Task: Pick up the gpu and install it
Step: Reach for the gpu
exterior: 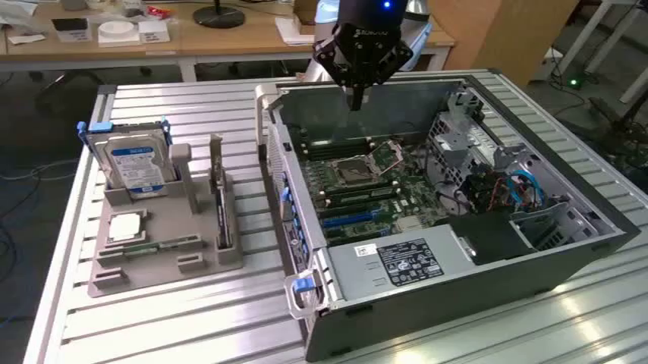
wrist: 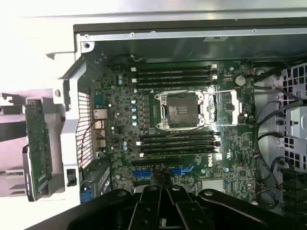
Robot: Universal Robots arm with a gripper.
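The gpu [exterior: 221, 206] stands on edge in a slot of the grey parts holder [exterior: 162, 262], at the exterior view's left of the computer case; its silvery bracket points up. In the wrist view the gpu [wrist: 37, 143] appears as a green card beside the case wall. My gripper [exterior: 357, 100] hangs shut and holds nothing above the rear part of the open case [exterior: 506, 258], well apart from the gpu. From the wrist, the gripper [wrist: 165, 188] has its fingers together over the motherboard [wrist: 120, 124], near the blue expansion slots [wrist: 144, 173].
A silver hard drive with a blue label [exterior: 136, 168] stands upright in the holder. A processor chip [exterior: 124, 226] and a memory stick [exterior: 152, 246] lie flat there. The case holds a drive cage [exterior: 476, 136] and cables [exterior: 521, 189]. Desks [exterior: 152, 42] stand behind the ribbed metal table [exterior: 182, 318].
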